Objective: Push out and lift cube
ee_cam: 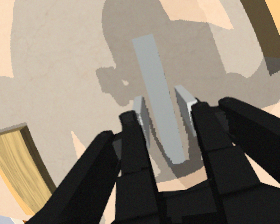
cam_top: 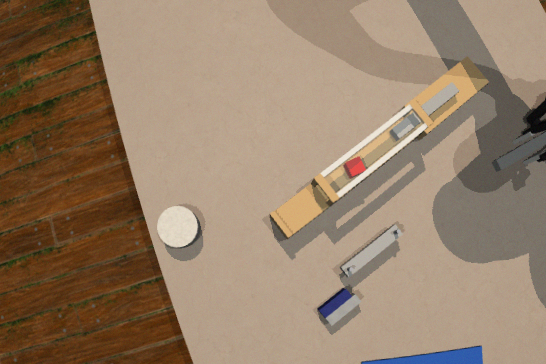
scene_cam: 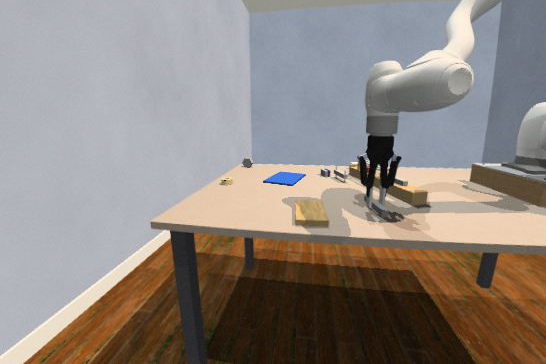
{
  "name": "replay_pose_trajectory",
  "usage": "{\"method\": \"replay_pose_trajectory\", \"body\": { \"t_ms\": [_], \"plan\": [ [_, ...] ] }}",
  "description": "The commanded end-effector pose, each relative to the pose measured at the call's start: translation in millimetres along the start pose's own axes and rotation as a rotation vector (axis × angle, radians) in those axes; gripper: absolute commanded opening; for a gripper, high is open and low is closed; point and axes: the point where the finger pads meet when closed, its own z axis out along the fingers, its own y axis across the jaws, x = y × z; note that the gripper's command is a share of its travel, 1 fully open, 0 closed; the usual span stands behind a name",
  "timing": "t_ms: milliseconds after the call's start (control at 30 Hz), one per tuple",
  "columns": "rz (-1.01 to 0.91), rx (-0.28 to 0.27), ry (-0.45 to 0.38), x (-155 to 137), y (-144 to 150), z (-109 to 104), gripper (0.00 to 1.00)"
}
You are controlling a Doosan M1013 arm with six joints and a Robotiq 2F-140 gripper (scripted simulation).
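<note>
The red cube [cam_top: 355, 166] sits inside the long tan channel [cam_top: 375, 151] between its white rails, nearer the lower-left end. That end has a ledge [cam_top: 295, 214] with a raised edge. A grey block [cam_top: 405, 126] lies in the channel's upper-right part, and a grey slab [cam_top: 440, 98] lies on the ledge beyond it. My gripper [scene_cam: 377, 200] is low over the table, right of the channel. It stands partly open over a grey bar [ee_cam: 160, 103] that lies on the table, and the bar runs between the fingertips. The bar also shows in the overhead view [cam_top: 520, 151].
A second grey bar [cam_top: 371, 251] and a blue-and-grey tool [cam_top: 339, 306] lie in front of the channel. A white disc [cam_top: 177, 226] sits near the table's left edge. There is also a blue mat [scene_cam: 284, 178], a wooden block [scene_cam: 311, 212] and the robot's wooden base [scene_cam: 507, 181].
</note>
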Motion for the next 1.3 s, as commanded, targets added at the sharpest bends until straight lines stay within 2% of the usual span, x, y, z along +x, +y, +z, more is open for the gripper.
{"method": "replay_pose_trajectory", "body": {
  "t_ms": [0, 967, 1000, 1267],
  "plan": [
    [0.000, 0.000, 0.000, -0.1, 0.0, -0.2, 0.23],
    [0.000, 0.000, 0.000, -0.1, 0.0, -0.2, 0.23],
    [0.000, 0.000, 0.000, -0.1, 0.0, -0.2, 0.00],
    [0.000, 0.000, 0.000, -0.1, 0.0, -0.2, 0.00]
  ]
}}
